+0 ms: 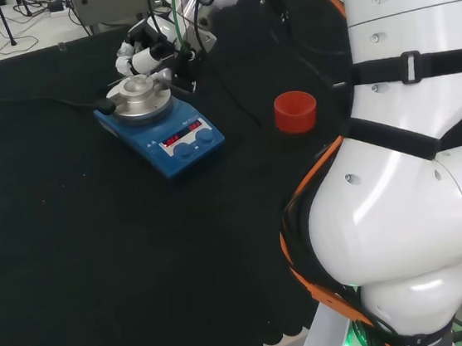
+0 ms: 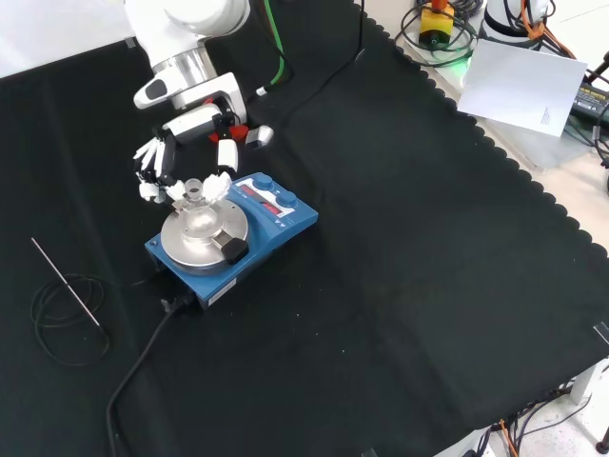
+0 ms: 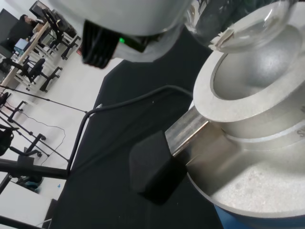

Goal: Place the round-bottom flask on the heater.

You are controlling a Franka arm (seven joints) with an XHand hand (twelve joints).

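Matte metal bowl (image 3: 257, 90) right up close, clear flask (image 2: 194, 189) held just above it.
My hand (image 2: 157, 167) curls round the glass; open cloth (image 2: 400, 286) all around the blue heater (image 2: 276, 224).

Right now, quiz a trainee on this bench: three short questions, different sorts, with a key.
1. True or false: the round-bottom flask is over the heater's metal bowl.
2. Which colour is the stand on the cloth? A red, B green, C yellow.
3. Fill in: the hand is curled round the flask's ____.

Key: 1 true; 2 A; 3 neck.
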